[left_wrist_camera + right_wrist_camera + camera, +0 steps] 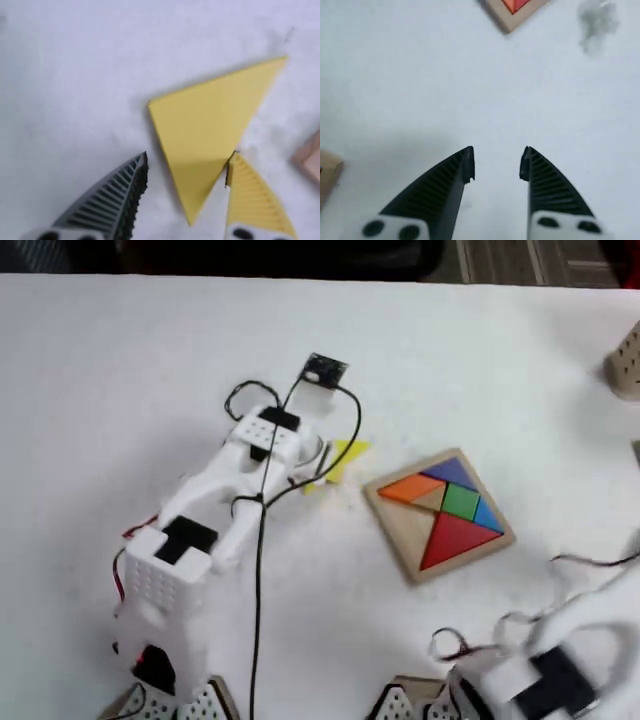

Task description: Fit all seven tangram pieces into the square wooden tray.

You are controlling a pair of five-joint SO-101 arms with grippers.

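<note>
**Yellow triangle on the table, outside the tray, left gripper open around it**

At the near right of the table stands the right arm (560,670). The right gripper (497,156) is released over bare table, its fingers parted with nothing between them. A corner of the tray (512,15) lies well ahead of it.

Farther in, the tray (405,530) lies flat, turned like a diamond. It holds orange, blue, green and red pieces (455,538). Its wooden floor is bare on the side toward the left arm (215,500).

Beyond that, the yellow triangle (210,120) lies flat on the table, near the tray but apart from it. The left gripper (187,157) is released and straddles one corner of the triangle. One finger (250,200) touches the triangle's edge, and the dark finger (117,200) stands just clear.

At the far right edge stands a perforated beige block (625,362).
</note>
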